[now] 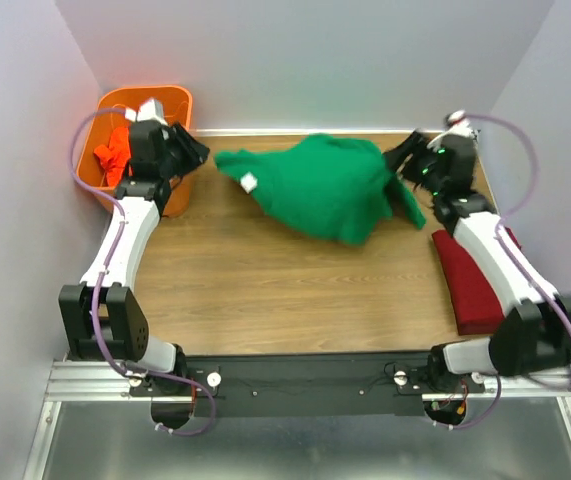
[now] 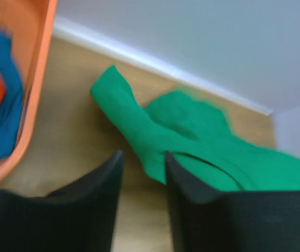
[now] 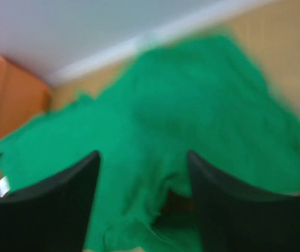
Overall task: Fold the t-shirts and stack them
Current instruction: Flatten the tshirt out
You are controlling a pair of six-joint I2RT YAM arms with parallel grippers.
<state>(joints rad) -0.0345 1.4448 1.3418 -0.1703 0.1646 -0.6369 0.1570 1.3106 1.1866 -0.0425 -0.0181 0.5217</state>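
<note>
A bright green t-shirt is in the air above the back middle of the table; it also shows in the left wrist view and the right wrist view. A dark red t-shirt lies folded at the right edge. An orange t-shirt sits in the basket. My left gripper is open and empty, just left of the green shirt's sleeve. My right gripper is open and empty over the shirt's right edge.
A rigid orange plastic basket stands at the back left corner; blue cloth shows inside it. The wooden table is walled at the back and both sides.
</note>
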